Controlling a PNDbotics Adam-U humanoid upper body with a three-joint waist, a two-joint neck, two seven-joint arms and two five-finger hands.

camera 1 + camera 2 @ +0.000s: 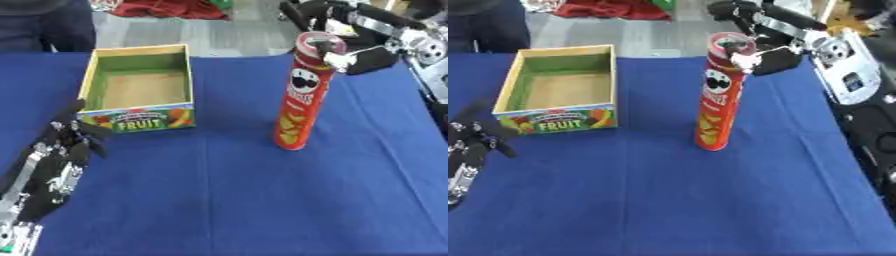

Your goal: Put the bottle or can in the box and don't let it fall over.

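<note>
Right hand (354, 57) sits at the top of the red chip can (299, 100), its fingers curled against the upper rim and lid area from the right side; contact appears to be a pinch on the top end, though the exact finger placement is partly hidden by the can itself. Left hand (61, 160) rests idle near the lower left corner, fingers relaxed and spread, touching nothing. Can position: upright, or very slightly tilted, on the blue tablecloth (245, 200), to the right of the open fruit box (138, 122) and well apart from it. Box interior shows a bare cardboard floor and green inner walls. Handling assessment: the can is a tall, narrow, stiff cardboard tube, probably light, with a smooth printed surface that may slip under the fingers. Its height against its small base makes it prone to tipping, and a hold at the very top leaves the lower end free to swing during transfer. A grasp lower on the body, nearer mid-height, would likely give better control. For placement, the base should meet the box floor flat, clear of the walls, before the hold is let go.
</note>
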